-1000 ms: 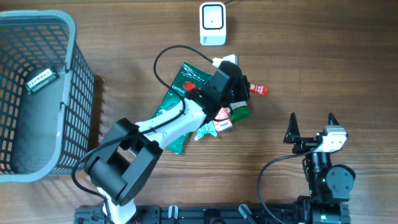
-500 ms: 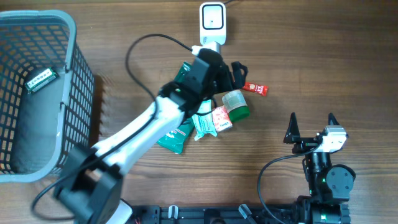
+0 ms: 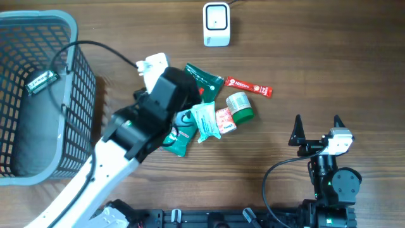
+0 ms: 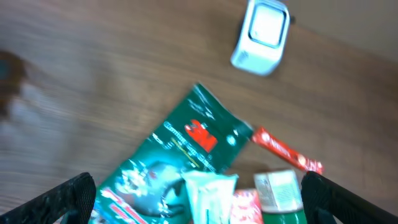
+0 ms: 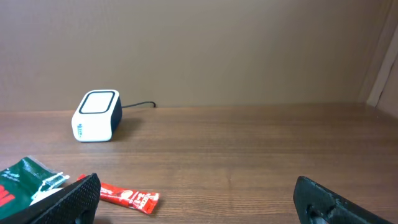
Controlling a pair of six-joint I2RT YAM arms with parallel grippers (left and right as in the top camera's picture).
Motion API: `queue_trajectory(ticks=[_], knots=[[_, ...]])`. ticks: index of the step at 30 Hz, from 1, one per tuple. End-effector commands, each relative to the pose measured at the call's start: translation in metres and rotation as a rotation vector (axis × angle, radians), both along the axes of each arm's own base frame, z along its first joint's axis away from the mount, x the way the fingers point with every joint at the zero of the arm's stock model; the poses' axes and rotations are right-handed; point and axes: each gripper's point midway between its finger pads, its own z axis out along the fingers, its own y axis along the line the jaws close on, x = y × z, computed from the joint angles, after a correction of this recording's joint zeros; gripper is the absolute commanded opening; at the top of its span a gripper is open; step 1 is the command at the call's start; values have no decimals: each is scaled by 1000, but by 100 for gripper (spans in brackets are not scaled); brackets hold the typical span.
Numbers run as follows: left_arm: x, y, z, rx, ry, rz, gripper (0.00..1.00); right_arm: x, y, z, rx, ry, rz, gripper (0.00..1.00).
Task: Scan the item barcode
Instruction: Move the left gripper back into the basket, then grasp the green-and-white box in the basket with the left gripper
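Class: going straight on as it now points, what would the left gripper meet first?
Probably the green packet lying ahead of the left gripper, though depth is unclear.

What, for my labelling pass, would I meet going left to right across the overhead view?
basket → scanner → red sachet → right gripper. The overlapping pile of packets is left out.

left arm (image 3: 145, 120) hides part of the green pouch (image 3: 205, 79) (basket (image 3: 38, 16) edge cropped).
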Motion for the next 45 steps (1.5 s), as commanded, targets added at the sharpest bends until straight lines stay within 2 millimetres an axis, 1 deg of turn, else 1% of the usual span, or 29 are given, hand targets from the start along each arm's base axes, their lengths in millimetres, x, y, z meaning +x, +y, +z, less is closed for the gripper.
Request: queue_trajectory(ticks=[1,3,5,9,10,12,13,14,15,17,19,20,21,23,24,25,27,28,29,31,32,33,34,35,36,37,38,41,45], knots=[[-7,55,35,55,-110,157,100,0,-2,1,-18,-7,-9,100],[-14,95,58,54,-185,279,100,0,-2,2,-18,-7,-9,100],[-27,141,84,31,-272,425,100,0,-2,2,-18,-7,-9,100],[-59,219,120,-2,-415,697,100,0,-2,1,-18,-7,-9,100],[-65,235,124,0,-436,757,100,0,-2,2,-18,-7,-9,100],[-66,248,128,-17,-456,788,100,0,-2,2,-18,-7,-9,100],[-62,250,132,-22,-467,761,100,0,-2,1,-19,-7,-9,100],[-58,251,138,-20,-489,734,100,0,-2,2,-18,-7,-9,100],[-59,257,145,-13,-517,754,100,0,-2,2,-18,-7,-9,100],[-65,276,155,40,-558,822,100,0,-2,2,-18,-7,-9,100],[-67,298,156,102,-553,883,100,0,-2,1,-18,-7,-9,100],[-67,315,148,121,-522,941,100,0,-2,2,-18,-7,-9,100],[-66,327,140,130,-492,970,100,0,-2,2,-18,-7,-9,100],[-48,365,94,102,-342,1021,100,0,-2,2,-18,-7,-9,100],[-41,378,73,63,-293,1051,100,0,-2,2,-18,-7,-9,100],[-35,392,46,-6,-237,1105,100,0,-2,2,-18,-7,-9,100],[-27,407,5,-112,-170,1206,100,0,-2,2,-18,-7,-9,100],[-20,415,-25,-174,-121,1272,100,0,-2,2,-18,-7,-9,100],[-15,418,-42,-204,-93,1305,100,0,-2,2,-18,-7,-9,100],[5,424,-87,-263,-27,1323,100,0,-2,2,-18,-7,-9,100],[18,426,-102,-291,-18,1299,100,0,-2,2,-18,-7,-9,100],[34,428,-113,-309,-21,1242,98,0,-2,2,-18,-7,-9,100],[47,428,-118,-304,-23,1174,88,0,-2,2,-19,-7,-9,100],[56,428,-120,-302,-31,1130,70,0,-2,2,-18,-7,-9,100],[67,431,-123,-305,-58,1094,28,0,-2,2,-18,-7,-9,100],[74,436,-123,-304,-89,1091,14,0,-2,2,-18,-7,-9,100],[80,440,-120,-302,-125,1085,4,0,-2,1,-18,-7,-9,100],[89,445,-120,-301,-163,1077,4,0,-2,1,-18,-7,-9,100],[96,449,-144,-311,-148,1086,4,0,-2,2,-18,-7,-9,100]])
